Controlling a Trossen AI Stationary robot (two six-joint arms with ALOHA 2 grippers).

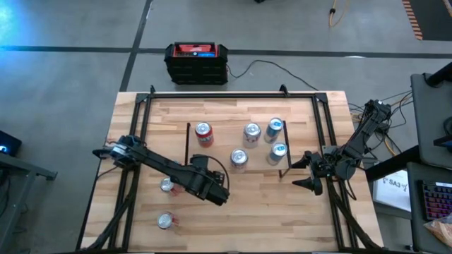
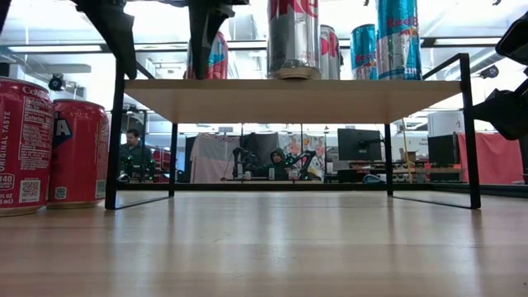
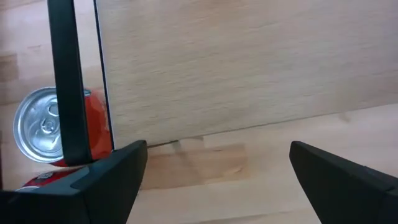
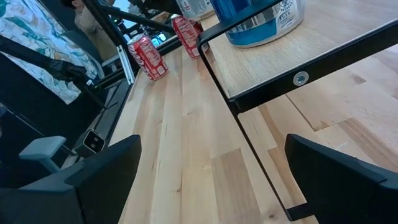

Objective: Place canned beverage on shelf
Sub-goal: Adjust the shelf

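five cans are already set on the shelf at frame centre. the left gripper, wide open and empty, is seen below it; the right gripper, also open and empty, waits at right. next, a red can at lower left must be grasped. its lid is shown close up by the left wrist view.

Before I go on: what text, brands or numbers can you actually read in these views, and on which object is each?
"ORIGINAL TASTE": down the side of the nearest red soda can on the tabletop, low view.
"140": low on that same can.
"SA3": partly legible, on a white sheet right of the table.
Lettering on the tall silver-and-red can and tall blue-and-silver can on the light-wood shelf: cropped, unreadable.
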